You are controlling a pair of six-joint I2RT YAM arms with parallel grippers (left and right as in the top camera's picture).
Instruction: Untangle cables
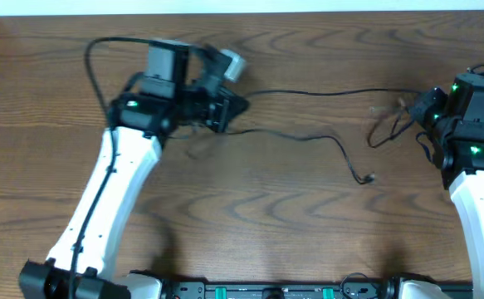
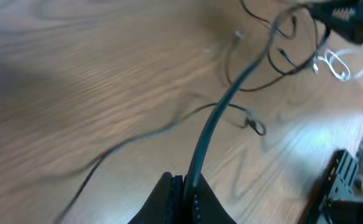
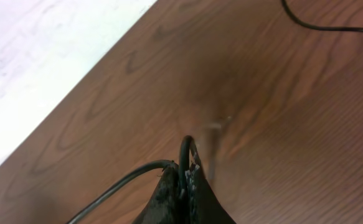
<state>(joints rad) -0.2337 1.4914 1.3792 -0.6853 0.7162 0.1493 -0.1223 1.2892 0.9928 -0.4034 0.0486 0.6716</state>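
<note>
Upper left, the left gripper and, far right, the right gripper each pinch the black cable strung between them, seemingly to free it from the tangle.

The left arm reaches from the lower left up to the upper left of the frame, wrist turned right, jaws closed tight on a cable. The right arm rises along the right edge, wrist bent left, jaws pinched on a cable
</note>
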